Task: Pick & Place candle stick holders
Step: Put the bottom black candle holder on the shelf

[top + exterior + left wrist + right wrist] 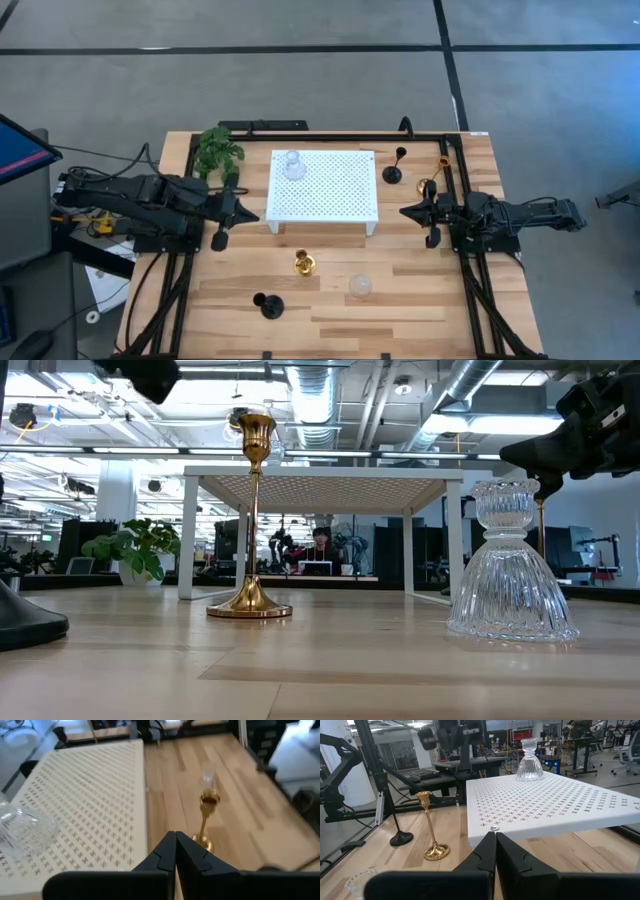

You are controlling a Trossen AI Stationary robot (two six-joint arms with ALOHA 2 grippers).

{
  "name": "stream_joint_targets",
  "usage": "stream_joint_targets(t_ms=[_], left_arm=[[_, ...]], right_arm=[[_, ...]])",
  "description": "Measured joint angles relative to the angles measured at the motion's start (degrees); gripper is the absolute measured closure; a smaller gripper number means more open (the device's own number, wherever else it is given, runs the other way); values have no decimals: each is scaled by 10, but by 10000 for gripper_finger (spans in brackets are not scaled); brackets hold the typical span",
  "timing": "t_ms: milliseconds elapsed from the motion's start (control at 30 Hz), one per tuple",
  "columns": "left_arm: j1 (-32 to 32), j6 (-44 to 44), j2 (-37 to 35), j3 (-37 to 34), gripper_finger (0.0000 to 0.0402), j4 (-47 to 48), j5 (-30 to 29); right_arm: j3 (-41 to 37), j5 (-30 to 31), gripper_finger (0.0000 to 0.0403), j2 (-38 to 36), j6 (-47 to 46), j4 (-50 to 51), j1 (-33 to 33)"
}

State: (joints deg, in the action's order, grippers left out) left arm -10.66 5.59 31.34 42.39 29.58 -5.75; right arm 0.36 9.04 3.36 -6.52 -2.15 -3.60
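Evidently both pincers, left [249, 215] and right [407, 212], sit clenched and empty flanking the platform [330, 190], poised between picks.

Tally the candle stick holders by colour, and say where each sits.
Black metal candle stick holders: 2, one at the table's front, one beside the platform's right edge.
Shiny gold candle stick holders: 2, one in front of the platform, one at back right.
Clear glass candle stick holders: 2, one on the white perforated platform, one on the table.
Total: 6.
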Motion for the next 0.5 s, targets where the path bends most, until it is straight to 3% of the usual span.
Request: stream_joint_targets(t_ms=[200,500], left_arm=[[0,-1,-58,-78,395,-33,5],[0,-4,-184,-206,396,-135,87]], right_arm=[[0,0,403,0,0,0,0],[0,0,403,0,0,0,0]])
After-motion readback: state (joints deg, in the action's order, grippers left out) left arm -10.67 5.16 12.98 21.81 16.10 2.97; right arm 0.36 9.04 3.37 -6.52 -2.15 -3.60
